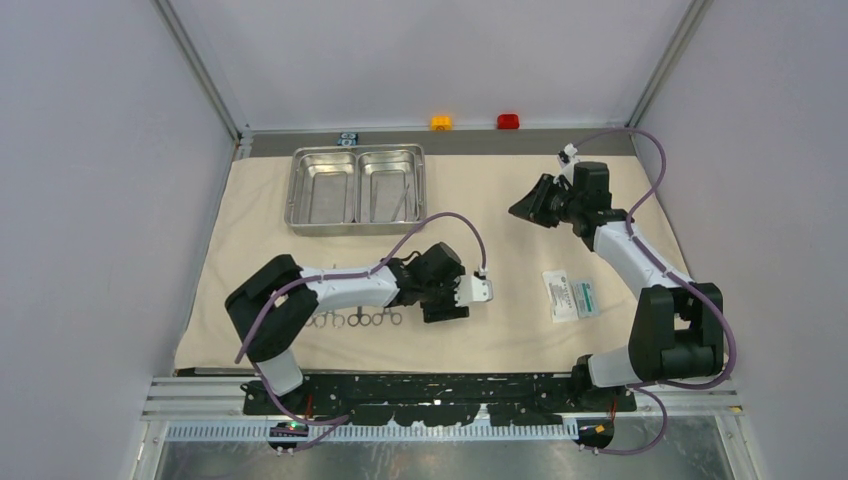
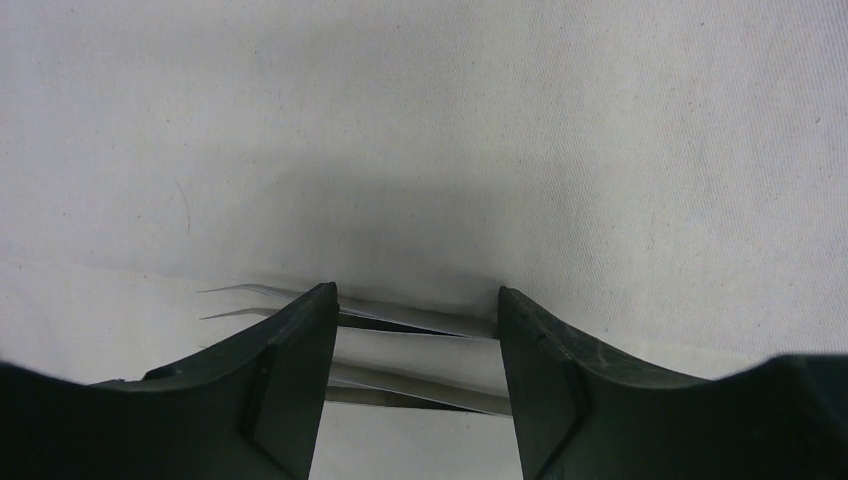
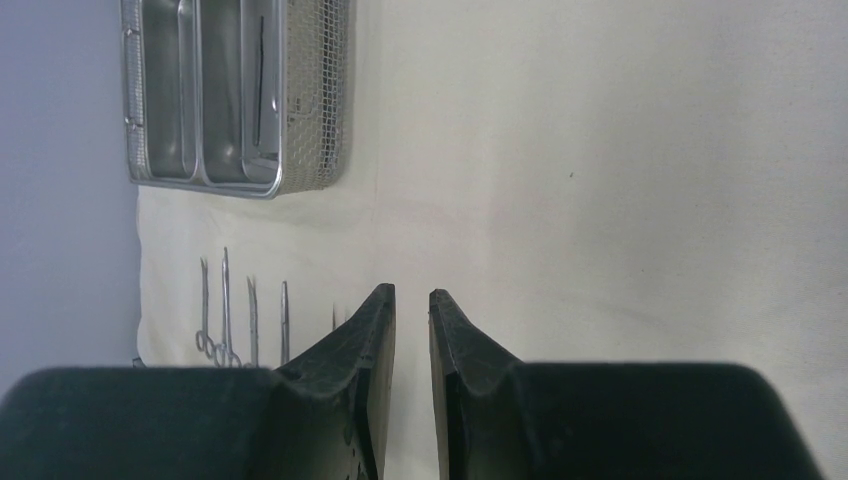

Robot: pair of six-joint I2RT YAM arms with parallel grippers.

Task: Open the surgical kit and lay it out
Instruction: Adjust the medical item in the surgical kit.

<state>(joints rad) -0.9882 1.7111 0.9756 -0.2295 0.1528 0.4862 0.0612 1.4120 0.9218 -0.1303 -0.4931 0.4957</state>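
Note:
The beige cloth wrap (image 1: 500, 180) lies spread flat over the table. The steel two-compartment tray (image 1: 356, 228) stands at the back left, with thin straight tools (image 1: 400, 200) in its right compartment. Ring-handled forceps and scissors (image 1: 355, 318) lie in a row near the front left. The white-and-green packet (image 1: 572, 295) lies front right. My left gripper (image 1: 447, 292) is low over the cloth, open, its fingers (image 2: 290, 370) straddling tweezers (image 2: 420, 322) that lie crosswise under them. My right gripper (image 1: 533, 205) hovers at the back right, its jaws almost together and empty (image 3: 412, 292).
An orange button (image 1: 441, 122) and a red button (image 1: 508, 121) sit on the back ledge, with a small black-and-blue block (image 1: 347, 139) behind the tray. The right wrist view shows the tray (image 3: 270, 190) and the instrument row (image 3: 225, 310) at the left.

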